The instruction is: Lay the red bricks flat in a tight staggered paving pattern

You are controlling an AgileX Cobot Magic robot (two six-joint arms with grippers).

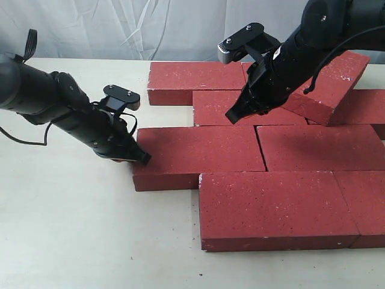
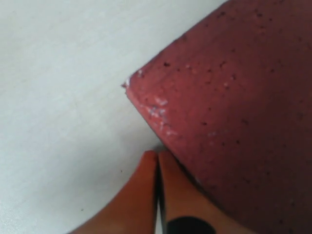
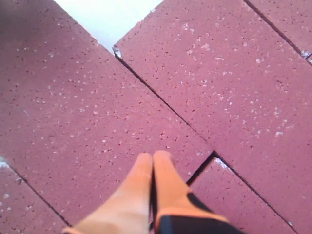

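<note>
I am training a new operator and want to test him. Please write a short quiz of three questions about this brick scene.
1. True or false: all the red bricks lie flat.
2. Choose one. The left pincer is: A) at the left end of a middle-row brick; B) lifting a brick in the air; C) above the back row.
3. Fill in: the fingers of the right pincer are ___ (open or shut).
Key: 1 false, the tilted brick at the back right leans on its neighbours; 2 A; 3 shut.
</note>
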